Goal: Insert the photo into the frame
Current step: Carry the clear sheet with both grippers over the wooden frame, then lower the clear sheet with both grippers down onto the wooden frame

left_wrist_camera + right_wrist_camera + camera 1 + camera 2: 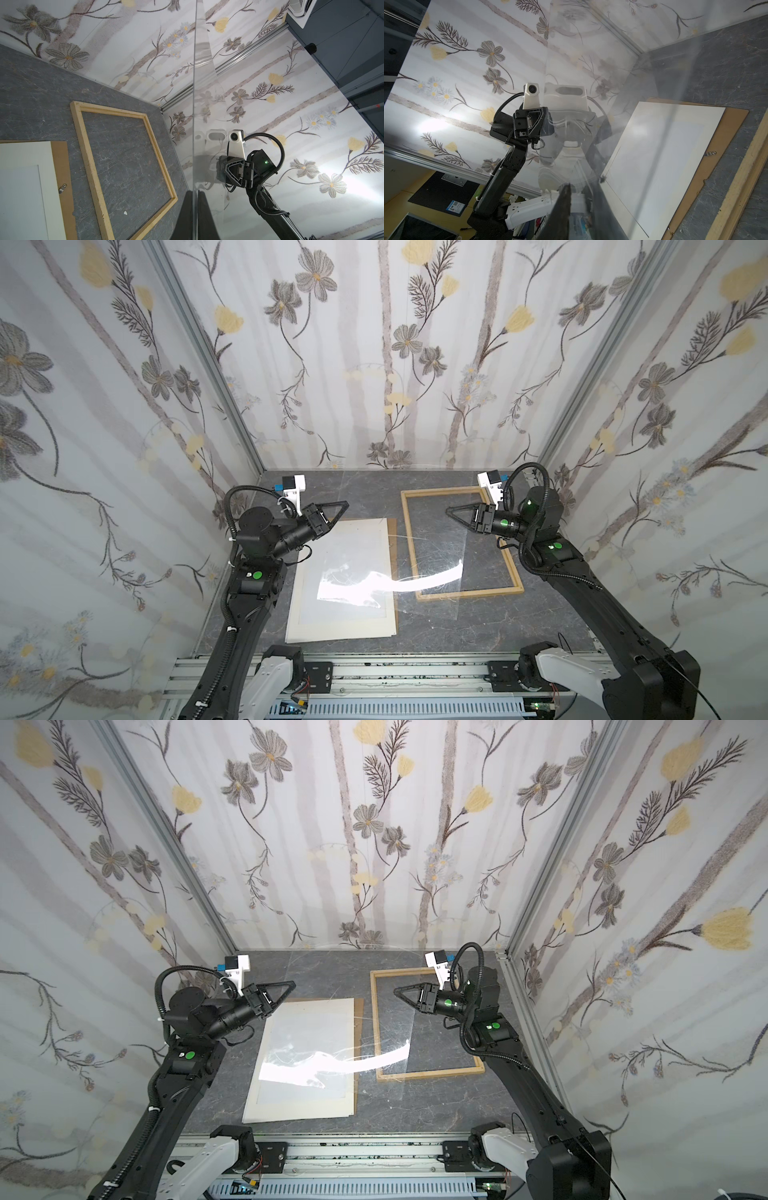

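**Above the bench (478,630), a clear pane (432,578) is gripped from one side**

The pane is pinched in the closed jaws of the left gripper (344,504); the right gripper (449,512) is still closing. The photo (332,626) is seen lying white side up on the backing panel (61,162), just beside the empty frame (410,539). The pane is probably meant for the frame. It should be kept taut, moved by both arms together, and lowered squarely inside the strips. In both top views the pane is betrayed mostly by glare. In the left wrist view it is caught edge-on between the jaws, and a metal clip (62,188) on the panel is revealed.
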`<state>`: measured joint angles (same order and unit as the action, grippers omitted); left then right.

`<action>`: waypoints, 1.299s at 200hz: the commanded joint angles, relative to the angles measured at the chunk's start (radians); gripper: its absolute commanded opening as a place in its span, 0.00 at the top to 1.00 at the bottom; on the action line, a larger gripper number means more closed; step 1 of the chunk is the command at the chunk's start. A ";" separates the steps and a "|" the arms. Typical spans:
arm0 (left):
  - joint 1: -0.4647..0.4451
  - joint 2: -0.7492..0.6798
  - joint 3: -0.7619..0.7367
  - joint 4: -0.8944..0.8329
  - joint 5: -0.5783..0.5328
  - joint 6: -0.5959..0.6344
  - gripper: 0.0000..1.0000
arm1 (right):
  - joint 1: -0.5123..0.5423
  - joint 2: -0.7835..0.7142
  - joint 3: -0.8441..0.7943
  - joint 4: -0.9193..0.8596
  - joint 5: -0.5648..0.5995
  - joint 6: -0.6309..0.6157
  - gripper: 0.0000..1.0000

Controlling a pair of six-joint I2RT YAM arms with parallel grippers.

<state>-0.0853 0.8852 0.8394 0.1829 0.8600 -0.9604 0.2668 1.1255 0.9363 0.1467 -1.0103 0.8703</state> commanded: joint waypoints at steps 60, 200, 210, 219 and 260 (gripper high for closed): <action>-0.056 0.034 -0.024 0.096 0.021 -0.016 1.00 | -0.083 0.045 0.084 -0.105 0.056 -0.087 1.00; -0.204 0.356 -0.179 0.420 -0.058 -0.026 1.00 | -0.222 0.327 0.228 -0.309 0.061 -0.337 1.00; -0.206 0.396 -0.180 0.447 -0.056 -0.028 1.00 | -0.238 0.350 0.240 -0.325 0.073 -0.363 1.00; -0.208 0.430 -0.179 0.465 -0.059 -0.028 1.00 | -0.247 0.372 0.262 -0.362 0.088 -0.396 1.00; -0.239 0.629 -0.146 0.546 -0.057 -0.033 1.00 | -0.276 0.562 0.449 -0.603 0.200 -0.571 1.00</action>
<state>-0.3046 1.4361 0.6674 0.6079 0.7887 -0.9905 0.0025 1.6054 1.2976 -0.3164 -0.9264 0.4370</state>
